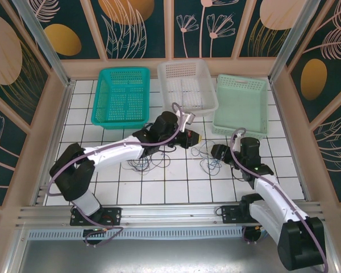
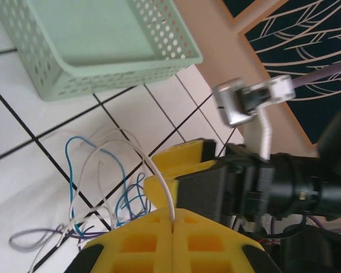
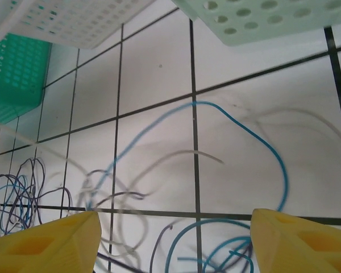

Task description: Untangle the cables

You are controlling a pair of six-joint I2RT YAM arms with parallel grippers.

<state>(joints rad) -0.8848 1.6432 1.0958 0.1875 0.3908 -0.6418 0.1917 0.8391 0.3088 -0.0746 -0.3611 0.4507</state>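
Yellow ribbed fingers (image 2: 142,244) of the left gripper (image 2: 173,227) are shown pressed together in the left wrist view, with a thin grey-white wire (image 2: 157,172) pinched in the seam between them; from there the wire is seen arcing up and then down toward the white tiled table (image 2: 23,187). In the right wrist view, the yellow fingers (image 3: 45,242) of the right gripper (image 3: 173,244) are held spread wide apart just above the tiles. Beneath and beyond them, the thin looping cables (image 3: 266,147), grey-white, blue and dark, are strewn loosely across the table. From above, two loose clusters are seen, one between the grippers and one beside the left forearm. Farther back, three perforated plastic baskets are lined up: a teal basket (image 1: 120,123), a white basket (image 1: 183,62) and a mint-green basket (image 1: 242,79).
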